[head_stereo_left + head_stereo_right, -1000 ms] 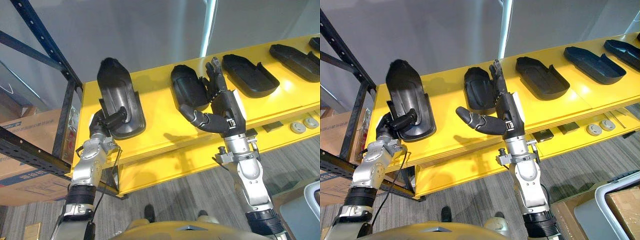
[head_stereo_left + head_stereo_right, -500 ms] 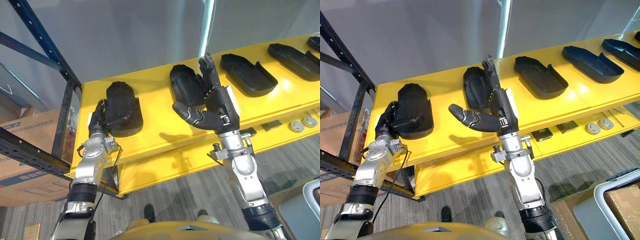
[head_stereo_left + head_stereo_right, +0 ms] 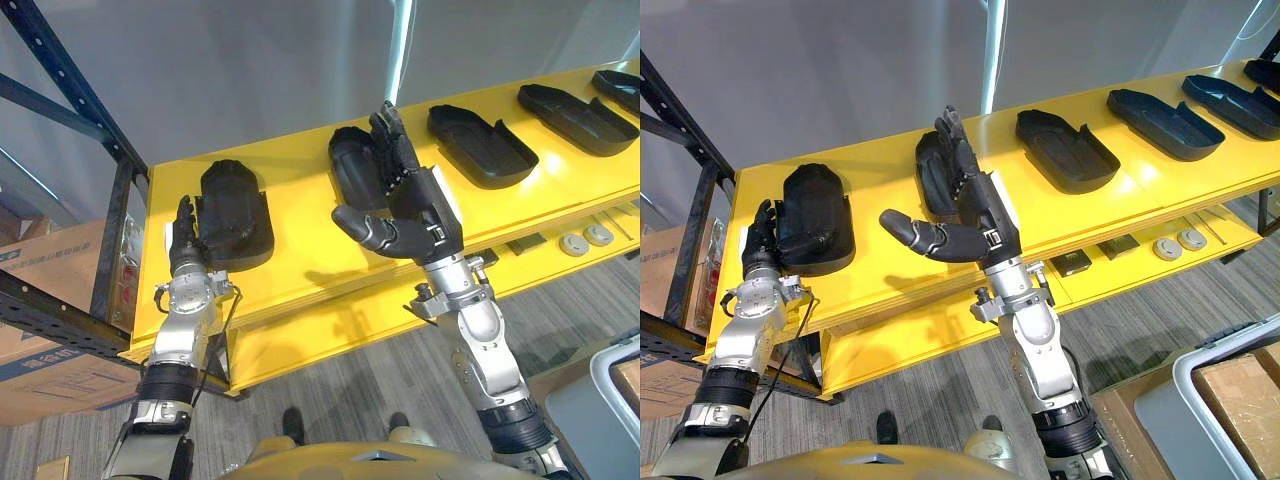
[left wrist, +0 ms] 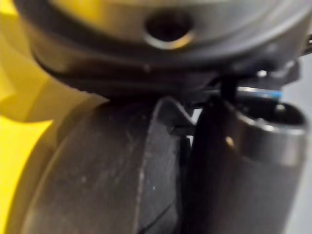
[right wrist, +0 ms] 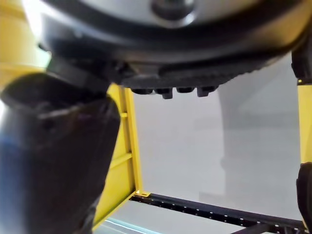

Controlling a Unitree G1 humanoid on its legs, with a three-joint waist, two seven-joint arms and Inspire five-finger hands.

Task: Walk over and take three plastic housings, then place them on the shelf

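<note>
The left hand (image 3: 183,238), fingers straight, is resting beside the black oval plastic housing (image 3: 236,210) on the yellow shelf (image 3: 300,255); the right hand (image 3: 415,205) is hovering wide open.

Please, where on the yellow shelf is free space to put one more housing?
The widest bare patch lies between the leftmost housing and the second housing, near the open right hand. The front strip of the shelf before the third housing is also bare. Further right the other housings crowd together.
</note>
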